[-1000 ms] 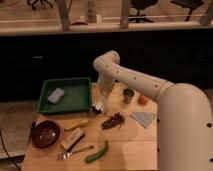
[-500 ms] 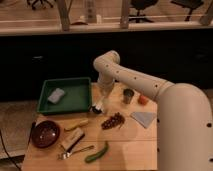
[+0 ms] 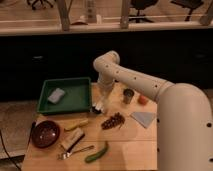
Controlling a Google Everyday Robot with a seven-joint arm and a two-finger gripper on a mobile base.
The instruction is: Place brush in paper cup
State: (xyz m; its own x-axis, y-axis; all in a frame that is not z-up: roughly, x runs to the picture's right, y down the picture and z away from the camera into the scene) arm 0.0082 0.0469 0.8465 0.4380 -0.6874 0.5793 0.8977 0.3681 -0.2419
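Observation:
The brush [image 3: 73, 141], a wooden block with dark bristles, lies on the wooden table [image 3: 130, 150] at the front left, beside a fork [image 3: 75, 152]. A small greyish cup [image 3: 128, 95] stands upright near the table's back right; it looks like the paper cup. My gripper [image 3: 99, 106] points down at the table just right of the green tray [image 3: 75, 97], well behind the brush and left of the cup. It is not over either of them.
The green tray holds a pale sponge [image 3: 56, 94]. A dark red bowl [image 3: 45, 134] sits front left, with a banana [image 3: 76, 124], grapes [image 3: 113, 121], a green vegetable [image 3: 97, 153], a grey napkin [image 3: 144, 118] and an orange fruit [image 3: 143, 100] around the table.

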